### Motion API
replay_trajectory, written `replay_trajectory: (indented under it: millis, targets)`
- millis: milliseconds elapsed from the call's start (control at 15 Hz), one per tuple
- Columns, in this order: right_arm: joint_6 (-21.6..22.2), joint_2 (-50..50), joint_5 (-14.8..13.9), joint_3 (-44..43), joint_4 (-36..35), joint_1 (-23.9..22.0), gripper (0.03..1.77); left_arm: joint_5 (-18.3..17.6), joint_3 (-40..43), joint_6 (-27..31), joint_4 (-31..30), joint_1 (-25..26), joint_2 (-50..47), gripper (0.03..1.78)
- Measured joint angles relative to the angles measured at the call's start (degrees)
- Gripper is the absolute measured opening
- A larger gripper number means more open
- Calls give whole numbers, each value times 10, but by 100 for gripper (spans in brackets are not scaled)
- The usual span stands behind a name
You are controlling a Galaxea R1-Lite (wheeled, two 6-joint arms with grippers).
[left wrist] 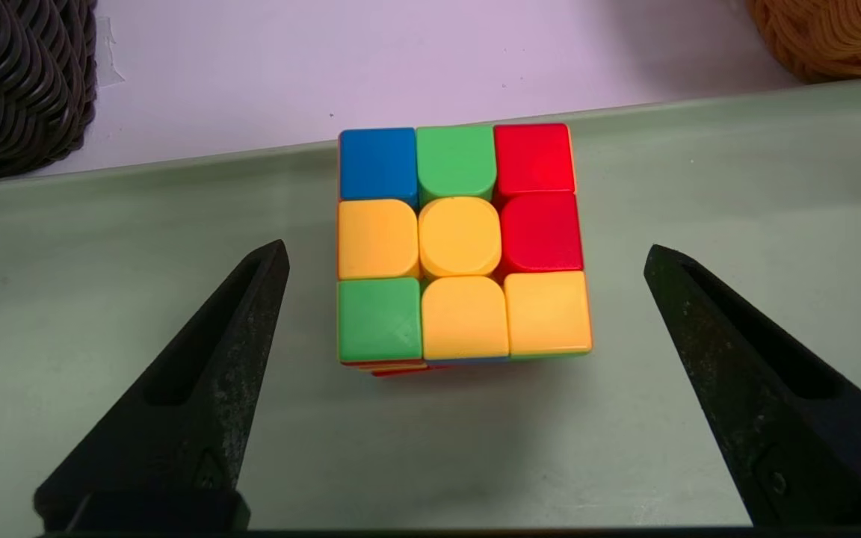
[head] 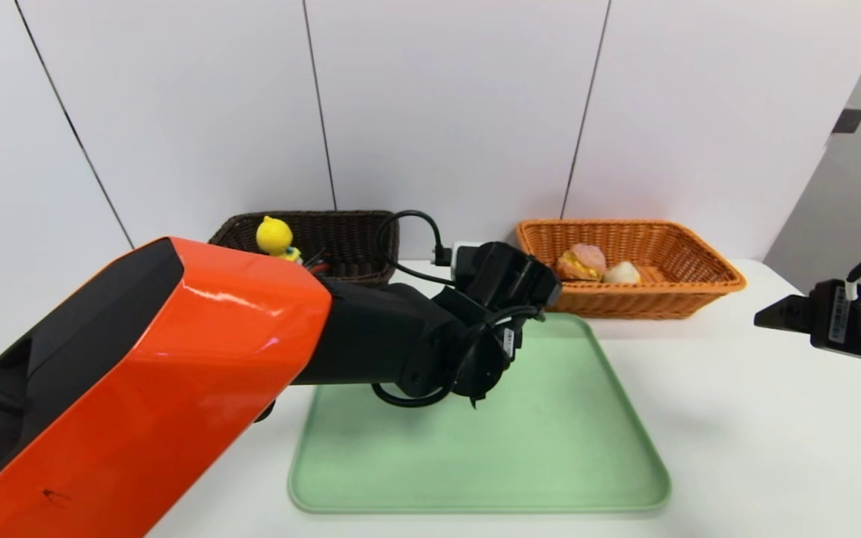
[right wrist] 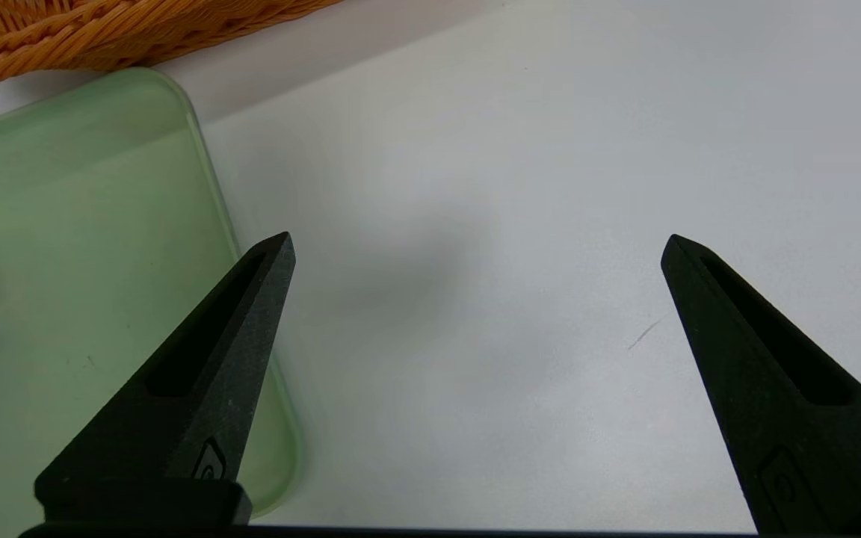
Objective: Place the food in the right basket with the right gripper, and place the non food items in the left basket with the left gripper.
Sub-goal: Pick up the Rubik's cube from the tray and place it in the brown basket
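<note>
So the left gripper sits low over the far end of the green tray, fingers spread wide with the puzzle cube right between them – nothing touching it, gap on both sides. The cube rests on the tray close to its far rim, yellow-centred face up. In the head view the orange arm hides the cube completely.

Both buns – the pinkish-topped one and the pale one – sit in the orange basket. The yellow duck toy pokes up from the dark brown basket.

The right gripper hangs off to the right above the white table, just beside the tray's edge, fingers wide apart and holding nothing.
</note>
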Motion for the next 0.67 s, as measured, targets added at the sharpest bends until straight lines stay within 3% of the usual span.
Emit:
replay_trajectory:
  millis: [267,533,667]
  targets:
    - [0,-1,0,3,0,0,170,0,0,0,0,4,4,169]
    - [0,-2,0,4,0,0,170,-1,0,0,-1,4,7,107]
    - [0,-2,0,4,0,0,170,-1,0,0,-1,4,7,95]
